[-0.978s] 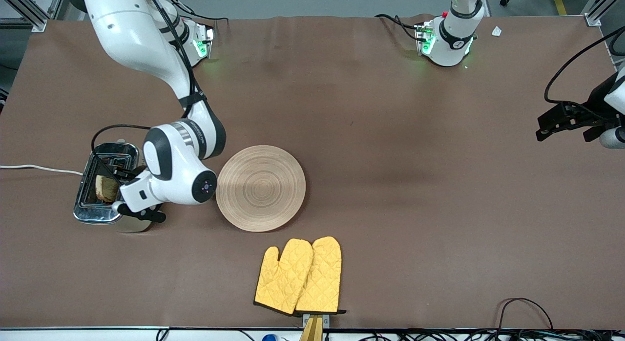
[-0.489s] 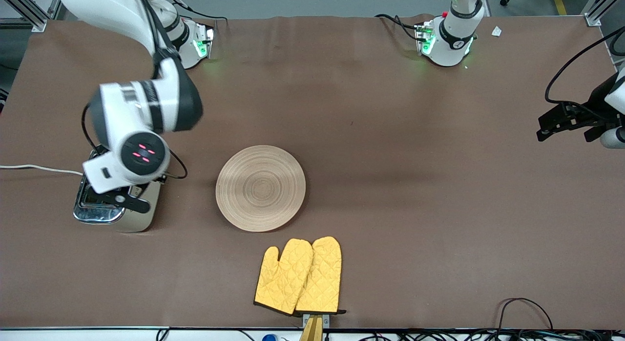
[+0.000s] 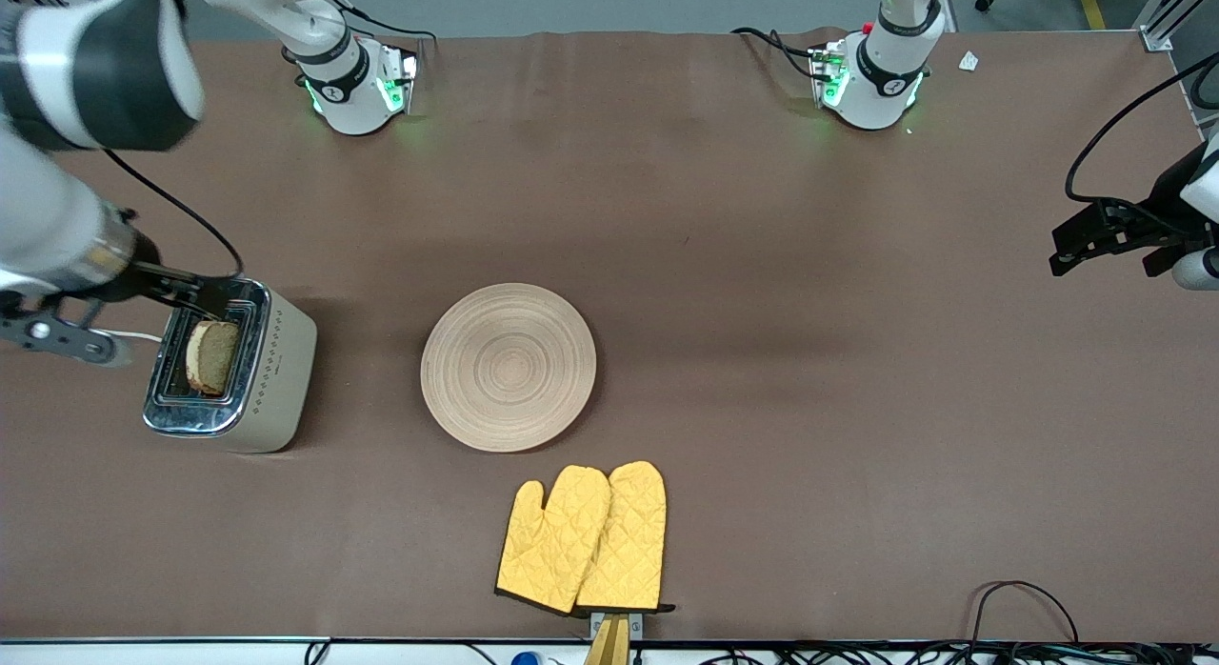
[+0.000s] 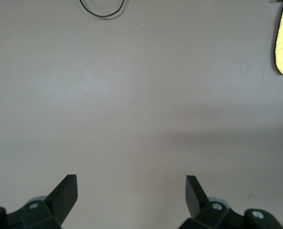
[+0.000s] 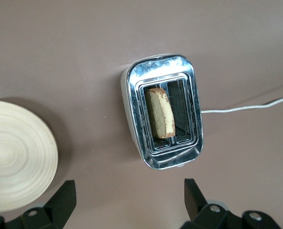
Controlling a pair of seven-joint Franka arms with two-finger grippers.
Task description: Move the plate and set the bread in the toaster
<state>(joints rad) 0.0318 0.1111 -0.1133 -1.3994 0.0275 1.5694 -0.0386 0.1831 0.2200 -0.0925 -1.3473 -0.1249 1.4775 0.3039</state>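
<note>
With the bread [image 3: 211, 357] already standing in one slot of the toaster [image 3: 229, 377], part of it showing above the chrome top, the step in hand looked like a clean retreat. To do that well, the right gripper [image 5: 127, 198] needed to rise straight off the toaster, jaws spread, so nothing snagged the slice or the white cord [image 5: 246, 106]. In the right wrist view its fingers stood wide apart and empty, high over the toaster, with the slice plainly free of them. The plate [image 3: 509, 367] lay bare on the table beside the toaster, toward the left arm's end, and the yellow oven mitts [image 3: 583, 538] lay nearer the front camera than the plate.

Compared with a second earlier, the right arm had swung up and away: then its gripper was down at the toaster's top, hiding much of it, whereas now the slot and slice showed clearly. Plate, mitts and toaster had not shifted. The left gripper [image 4: 131, 191] waited, jaws spread and empty, over bare table well apart from the toaster, as it had before.
</note>
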